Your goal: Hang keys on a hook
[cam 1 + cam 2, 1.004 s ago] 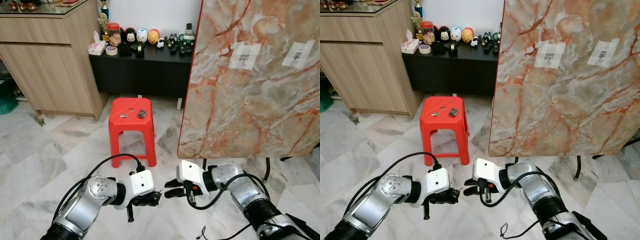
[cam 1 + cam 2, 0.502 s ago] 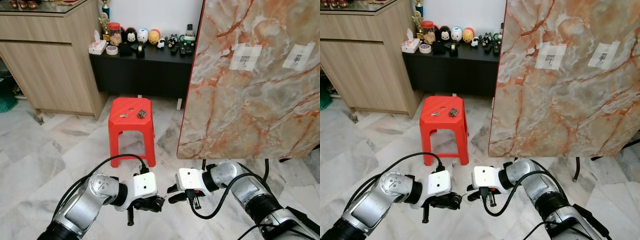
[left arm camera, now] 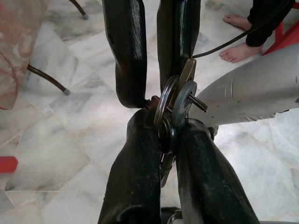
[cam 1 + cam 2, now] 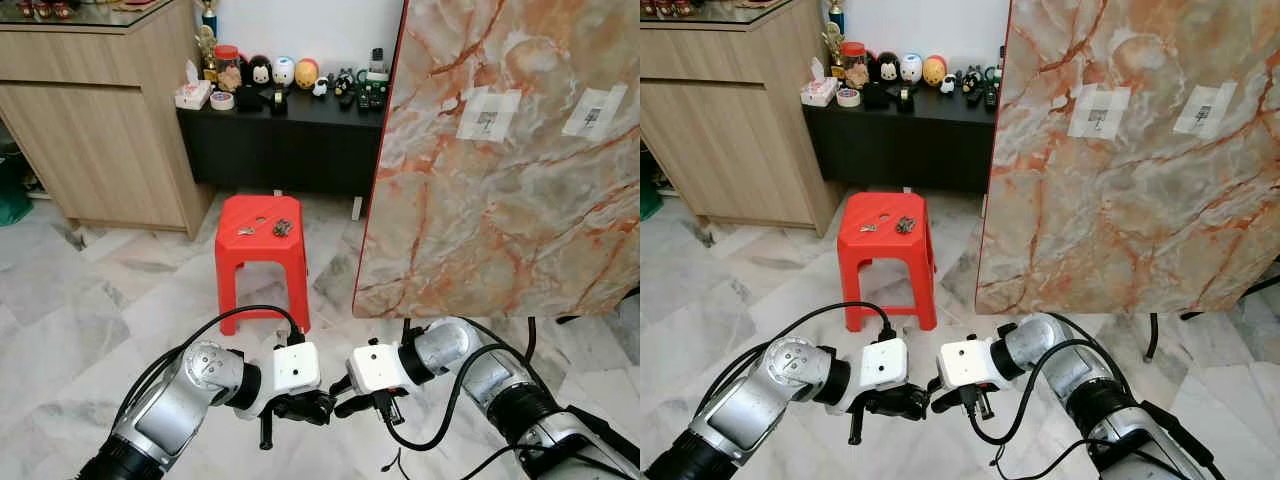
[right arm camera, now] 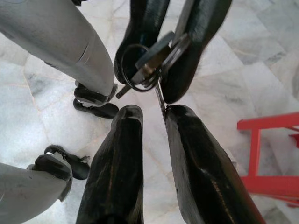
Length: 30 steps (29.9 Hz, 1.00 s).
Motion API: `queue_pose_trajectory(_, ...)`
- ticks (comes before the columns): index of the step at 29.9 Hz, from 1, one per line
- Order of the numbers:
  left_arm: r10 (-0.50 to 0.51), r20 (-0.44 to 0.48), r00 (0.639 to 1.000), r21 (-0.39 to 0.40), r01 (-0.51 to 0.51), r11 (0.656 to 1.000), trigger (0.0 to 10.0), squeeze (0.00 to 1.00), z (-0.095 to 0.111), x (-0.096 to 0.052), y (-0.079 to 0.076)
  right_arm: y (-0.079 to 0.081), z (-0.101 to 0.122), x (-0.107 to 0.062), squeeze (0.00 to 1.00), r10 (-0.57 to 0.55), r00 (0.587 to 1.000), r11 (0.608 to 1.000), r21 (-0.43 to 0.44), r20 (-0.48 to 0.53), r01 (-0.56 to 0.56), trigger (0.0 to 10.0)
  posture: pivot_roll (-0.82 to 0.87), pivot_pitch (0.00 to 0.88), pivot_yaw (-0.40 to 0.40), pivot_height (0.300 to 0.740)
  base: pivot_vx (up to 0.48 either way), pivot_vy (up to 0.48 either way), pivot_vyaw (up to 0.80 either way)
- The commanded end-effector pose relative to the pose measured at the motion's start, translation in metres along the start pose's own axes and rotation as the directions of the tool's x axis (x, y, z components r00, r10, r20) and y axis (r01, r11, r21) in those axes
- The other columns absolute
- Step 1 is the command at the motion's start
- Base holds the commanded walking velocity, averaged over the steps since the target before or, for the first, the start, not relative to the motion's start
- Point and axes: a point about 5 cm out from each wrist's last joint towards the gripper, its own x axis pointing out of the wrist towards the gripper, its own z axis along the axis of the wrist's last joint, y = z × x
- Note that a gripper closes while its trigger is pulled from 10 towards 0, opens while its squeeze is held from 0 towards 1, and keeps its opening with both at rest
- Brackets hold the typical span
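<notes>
The two arms are meeting low over the marble floor [image 4: 80, 300], tip to tip, and a bunch of keys [image 3: 174, 105] is sitting between them. This looks like a hand-over from one arm to the other, well before any hanging.

The left pincer [image 3: 161, 135] is pinching the keys: its two black fingers [image 3: 135, 182] are pressed against the ring and the flat key heads. The right pincer [image 5: 154, 109] is reaching in from the opposite side, its fingers slightly spread, with a thin key blade lying in the gap between them. I cannot tell whether it is gripping that blade yet.

Behind them a marbled board [image 4: 520, 160] is standing upright, with two small hooks on pale tape patches, the nearer hook [image 4: 487, 120] and another [image 4: 595, 108] further right. More keys [image 4: 283, 228] are lying on the red stool [image 4: 262, 250], apart from the arms.

As I judge it, the next move calls for the right pincer to press firmly on the ring or blade before the left lets go. Then the right arm needs to rise to a hook, keeping the ring free to slip over it.
</notes>
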Motion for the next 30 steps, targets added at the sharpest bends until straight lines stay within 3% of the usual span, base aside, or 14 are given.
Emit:
queue_pose_trajectory(1,-0.01,0.021,1.0,0.041,0.009,0.999,10.0,0.0,0.011,0.0,0.002,0.0,0.001,-0.001,0.0,0.026,1.0,0.999,-0.023,-0.012,-0.027,10.0,0.11,0.0,-0.114,0.728,0.0,0.0,0.0)
queue_pose_trajectory(8,-0.015,0.037,0.999,0.041,0.013,0.999,10.0,0.0,0.015,0.001,0.002,0.004,-0.004,0.0,0.0,0.072,0.996,0.997,-0.028,-0.053,-0.073,9.9,0.11,0.0,-0.116,0.728,0.0,0.0,0.0)
queue_pose_trajectory(9,-0.016,0.04,0.999,0.04,0.014,0.999,10.0,0.0,0.015,0.001,0.002,0.004,-0.004,0.001,0.0,0.077,0.995,0.997,-0.027,-0.057,-0.079,6.6,0.11,0.0,-0.116,0.728,0.0,0.0,0.0)
queue_pose_trajectory(10,-0.016,0.041,0.999,0.04,0.015,0.999,10.0,0.0,0.016,0.001,0.003,0.005,-0.005,0.001,0.0,0.085,0.994,0.996,-0.028,-0.066,-0.087,4.6,0.11,0.0,-0.116,0.728,0.0,0.0,0.0)
queue_pose_trajectory(11,-0.016,0.041,0.999,0.039,0.014,0.999,10.0,0.0,0.016,0.001,0.003,0.006,-0.006,0.002,0.0,0.087,0.994,0.996,-0.029,-0.068,-0.089,3.7,0.11,0.0,-0.116,0.728,0.0,0.0,0.0)
queue_pose_trajectory(12,-0.016,0.042,0.999,0.04,0.014,0.999,10.0,0.0,0.016,0.001,0.003,0.005,-0.006,0.002,0.0,0.085,0.994,0.996,-0.029,-0.068,-0.088,1.3,0.11,0.0,-0.119,0.728,0.0,0.0,0.0)
queue_pose_trajectory(13,-0.016,0.047,0.999,0.04,0.014,0.999,10.0,0.0,0.018,0.001,0.003,0.006,-0.006,0.002,0.0,0.087,0.994,0.996,-0.029,-0.067,-0.09,3.8,0.11,0.0,-0.119,0.728,0.0,0.0,0.0)
queue_pose_trajectory(14,-0.017,0.053,0.998,0.04,0.015,0.999,10.0,0.0,0.019,0.002,0.004,0.006,-0.006,0.002,0.0,0.091,0.993,0.995,-0.03,-0.069,-0.093,7.5,0.11,0.0,-0.119,0.728,0.0,0.0,0.0)
queue_pose_trajectory(15,-0.017,0.053,0.998,0.04,0.015,0.999,10.0,0.0,0.019,0.002,0.004,0.006,-0.006,0.002,0.0,0.091,0.993,0.995,-0.03,-0.069,-0.093,7.5,0.11,0.0,-0.119,0.728,0.0,0.0,0.0)
queue_pose_trajectory(16,-0.018,0.061,0.998,0.041,0.016,0.999,10.0,0.0,0.02,0.002,0.004,0.007,-0.006,0.003,0.0,0.103,0.992,0.994,-0.028,-0.074,-0.106,10.0,0.11,0.0,-0.119,0.728,0.0,0.0,0.0)
queue_pose_trajectory(28,-0.011,0.089,0.996,0.037,0.007,0.999,10.0,0.0,0.026,0.001,0.006,0.009,-0.01,0.004,0.0,0.116,0.986,0.992,-0.042,-0.118,-0.122,10.0,0.12,0.0,-0.123,0.728,0.0,0.0,0.0)
queue_pose_trajectory(29,-0.009,0.09,0.996,0.037,0.006,0.999,10.0,0.0,0.026,0.001,0.006,0.01,-0.011,0.003,0.24,0.126,0.984,0.99,-0.042,-0.127,-0.132,10.0,0.12,0.0,-0.123,0.728,0.0,0.0,0.0)
queue_pose_trajectory(30,-0.009,0.09,0.996,0.037,0.006,0.999,10.0,0.0,0.026,0.001,0.006,0.01,-0.011,0.003,0.24,0.126,0.984,0.99,-0.042,-0.127,-0.132,10.0,0.12,0.0,-0.123,0.728,0.0,0.0,0.0)
